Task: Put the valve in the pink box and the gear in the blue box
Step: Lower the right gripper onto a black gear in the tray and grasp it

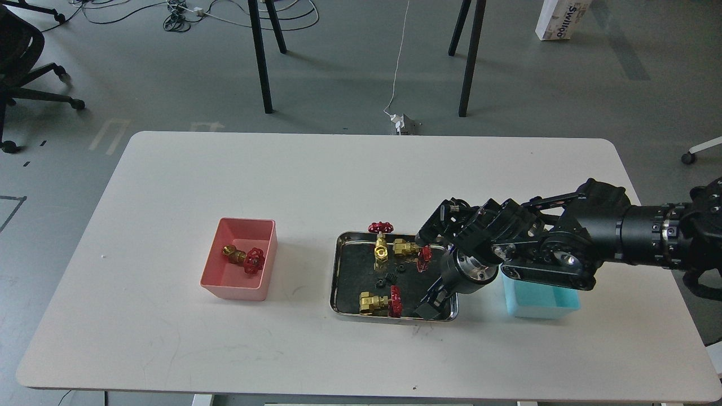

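Blue box (pixel 541 301) half hidden behind right arm, right claw (pixel 427 309) dark over tray's (pixel 337 270) corner, grip unreadable

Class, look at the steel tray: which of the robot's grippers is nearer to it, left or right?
Right. The right gripper is over the near right corner of the steel tray, low among its contents. The left gripper is not in view at all.

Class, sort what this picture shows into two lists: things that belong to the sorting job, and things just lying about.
Belongs to the job:
valves
gears
pink box
blue box
steel tray
right gripper

Just lying about:
office chair
floor cables
white carton
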{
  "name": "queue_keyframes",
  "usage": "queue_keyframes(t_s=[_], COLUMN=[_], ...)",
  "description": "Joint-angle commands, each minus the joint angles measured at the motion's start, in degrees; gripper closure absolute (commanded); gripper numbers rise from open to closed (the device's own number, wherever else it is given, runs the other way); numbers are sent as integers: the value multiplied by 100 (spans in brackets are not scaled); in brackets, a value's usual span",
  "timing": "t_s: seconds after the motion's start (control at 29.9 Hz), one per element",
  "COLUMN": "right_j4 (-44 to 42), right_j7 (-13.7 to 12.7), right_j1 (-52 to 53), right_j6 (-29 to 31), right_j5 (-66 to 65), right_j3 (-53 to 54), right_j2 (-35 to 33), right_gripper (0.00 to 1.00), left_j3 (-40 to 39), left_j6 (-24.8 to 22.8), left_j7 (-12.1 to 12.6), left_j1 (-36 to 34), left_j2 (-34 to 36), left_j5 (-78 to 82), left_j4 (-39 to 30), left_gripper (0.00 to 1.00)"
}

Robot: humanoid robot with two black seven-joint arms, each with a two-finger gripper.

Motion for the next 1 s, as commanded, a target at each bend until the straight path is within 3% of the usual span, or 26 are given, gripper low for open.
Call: queue_keyframes(t_s=[0.0,0.47,0.8,0.97], right_j4=[-69,-394,-430,-395], right_j7=[-9,-18,-35,-35], right_j1=[-20,-169,-125,-81], right_j6=[0,0,0,0], right_j5=[0,0,18,26], right_j3=[-3,-3,-3,-56], right_j2=[0,290,431,396], right_gripper=[18,25,41,42], left_j3=[0,0,0,9], left_j6=[-1,-1,-1,-9], left_j7=[0,0,0,0], left_j1=[-10,-63,-63,-63], left_j2=[-6,20,29,29], left_j5=[0,0,0,0], left_j4=[-1,-1,-1,-1], left_gripper=[2,2,2,2])
